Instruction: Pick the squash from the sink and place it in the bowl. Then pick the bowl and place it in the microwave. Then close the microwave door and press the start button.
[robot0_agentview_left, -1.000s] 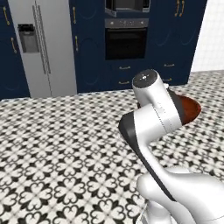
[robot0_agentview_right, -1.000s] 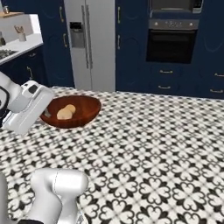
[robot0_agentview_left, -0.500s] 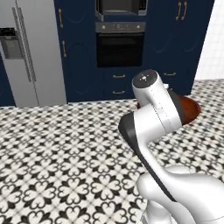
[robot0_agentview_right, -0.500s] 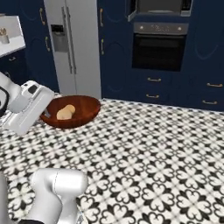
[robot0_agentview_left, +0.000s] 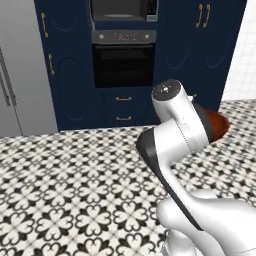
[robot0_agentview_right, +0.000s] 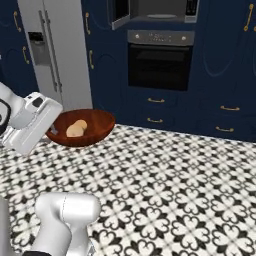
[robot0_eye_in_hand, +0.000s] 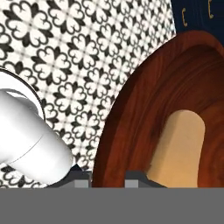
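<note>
Squash (robot0_agentview_right: 76, 129), pale tan, lies inside the reddish-brown bowl (robot0_agentview_right: 97, 125), which is carried in the air above the patterned black-and-white floor (robot0_agentview_right: 175, 180). The gripper (robot0_eye_in_hand: 108, 176) is clamped on the bowl's near rim, one finger tip outside the wall and one inside, just beside the squash. Far ahead, in the dark blue cabinets (robot0_agentview_left: 65, 60), the microwave (robot0_agentview_right: 155, 10) sits above the oven (robot0_agentview_right: 160, 60) with its door (robot0_agentview_right: 118, 15) swung open to the left. A grey fridge (robot0_agentview_right: 55, 50) stands further left.
</note>
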